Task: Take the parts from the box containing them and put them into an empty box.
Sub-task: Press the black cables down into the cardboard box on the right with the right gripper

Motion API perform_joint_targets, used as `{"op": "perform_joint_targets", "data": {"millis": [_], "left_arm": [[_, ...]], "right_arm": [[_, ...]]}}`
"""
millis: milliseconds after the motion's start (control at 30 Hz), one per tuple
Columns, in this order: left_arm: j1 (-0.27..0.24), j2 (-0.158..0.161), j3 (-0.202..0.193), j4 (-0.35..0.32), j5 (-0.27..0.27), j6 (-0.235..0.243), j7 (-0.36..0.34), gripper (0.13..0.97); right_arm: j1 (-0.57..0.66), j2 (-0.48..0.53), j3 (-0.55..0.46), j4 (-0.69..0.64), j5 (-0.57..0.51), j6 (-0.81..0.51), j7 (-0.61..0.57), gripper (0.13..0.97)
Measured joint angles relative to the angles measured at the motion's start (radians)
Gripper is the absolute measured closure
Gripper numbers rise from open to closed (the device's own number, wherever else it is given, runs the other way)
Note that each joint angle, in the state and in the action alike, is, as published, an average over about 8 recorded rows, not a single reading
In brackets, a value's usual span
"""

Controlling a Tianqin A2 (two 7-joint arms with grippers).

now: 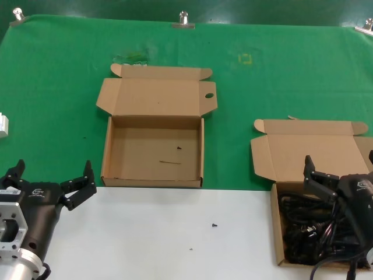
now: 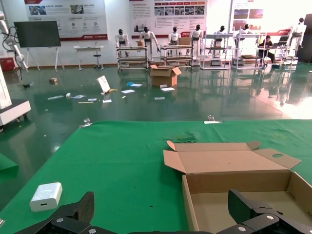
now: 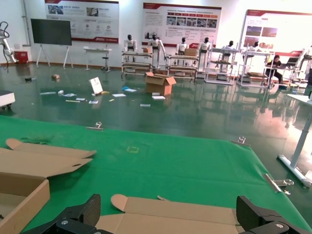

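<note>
The empty box [image 1: 106, 149] lies mid-table on the green mat, its lid folded back with a small round hole [image 1: 208, 95]; only tiny scraps lie inside. At the right front, the box containing the parts [image 1: 275, 227] holds a tangle of black power cords [image 1: 306, 224], its plain lid [image 1: 309, 151] open behind. My right gripper [image 1: 339, 158] hovers open over that box, above the cords. In the right wrist view, the right gripper [image 3: 169, 204] frames the plain lid [image 3: 170, 217]. My left gripper [image 1: 54, 169] stands open at the front left, beside the empty box [image 2: 243, 183].
A small white adapter [image 1: 3, 125] sits at the mat's left edge, also visible as a white adapter [image 2: 46, 195] in the left wrist view. Metal clips [image 1: 183, 20] hold the mat's far edge. A white table strip [image 1: 175, 233] runs along the front.
</note>
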Motion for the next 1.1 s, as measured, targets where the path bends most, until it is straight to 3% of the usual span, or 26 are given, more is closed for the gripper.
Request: {"op": "perform_joint_targets", "data": {"millis": [600, 1100], "left_arm": [[0.000, 0.000, 0.000, 0.000, 0.000, 0.000, 0.000, 0.132], [0.000, 0.000, 0.000, 0.000, 0.000, 0.000, 0.000, 0.212]], "right_arm": [[0.000, 0.000, 0.000, 0.000, 0.000, 0.000, 0.000, 0.129], [0.000, -0.002, 0.001, 0.003, 0.005, -0.010, 0.004, 0.129]]}}
